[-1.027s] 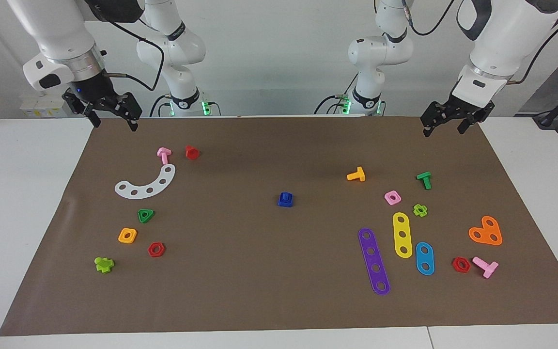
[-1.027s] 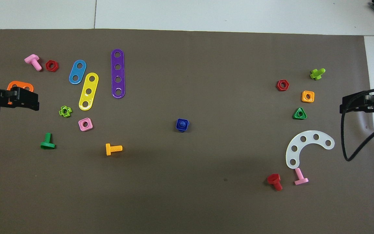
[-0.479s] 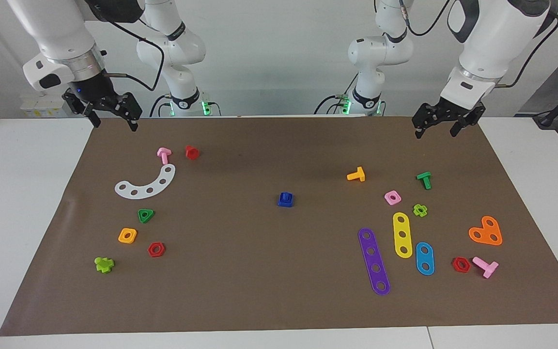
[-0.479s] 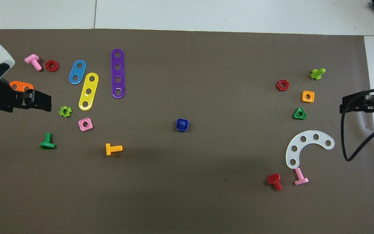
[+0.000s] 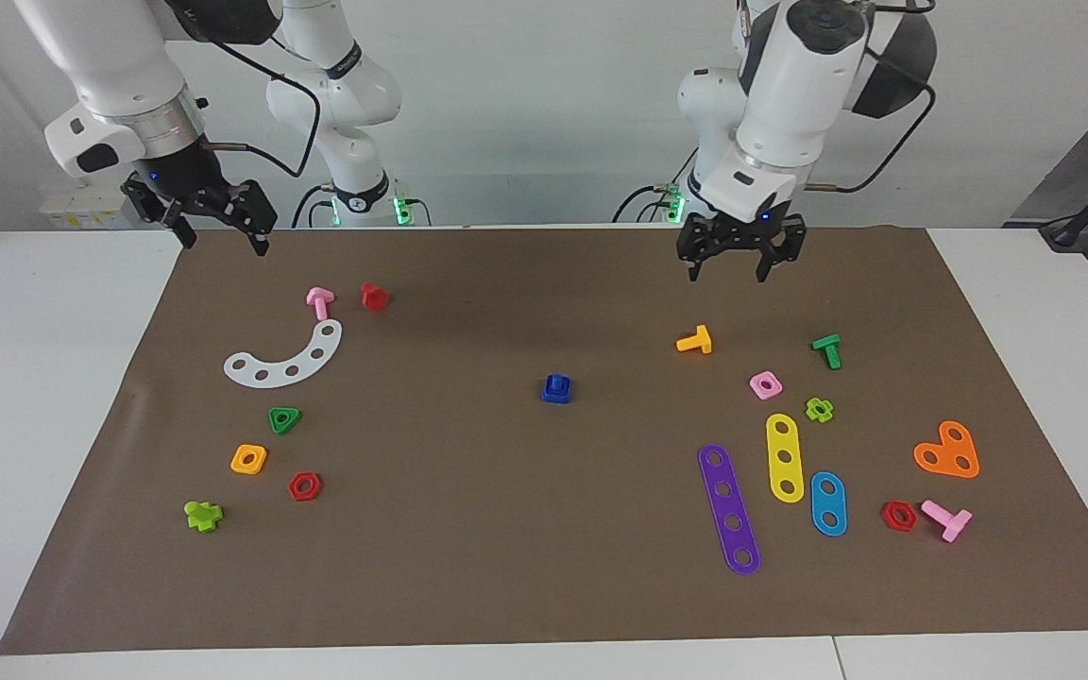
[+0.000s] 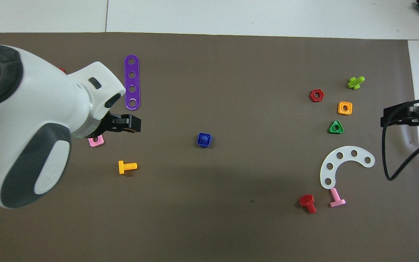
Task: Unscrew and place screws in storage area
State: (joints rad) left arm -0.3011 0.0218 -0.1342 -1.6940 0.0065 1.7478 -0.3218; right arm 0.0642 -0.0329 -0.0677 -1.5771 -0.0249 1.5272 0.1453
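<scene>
A brown paper mat (image 5: 506, 567) covers the table, strewn with coloured plastic parts toward both ends. The left gripper (image 5: 740, 272) hangs in the air over bare mat just beside an orange bolt (image 5: 695, 341), jaws wide and holding nothing. The right gripper (image 5: 219, 236) waits over the mat's edge at the right arm's end, jaws also wide and empty. Alone at mid-mat sits the dark-blue screw (image 5: 556, 388), its bolt seated in its square nut, well apart from both grippers.

Robot lab: 2 arms (image 5: 771, 85), table (image 5: 34, 378)
</scene>
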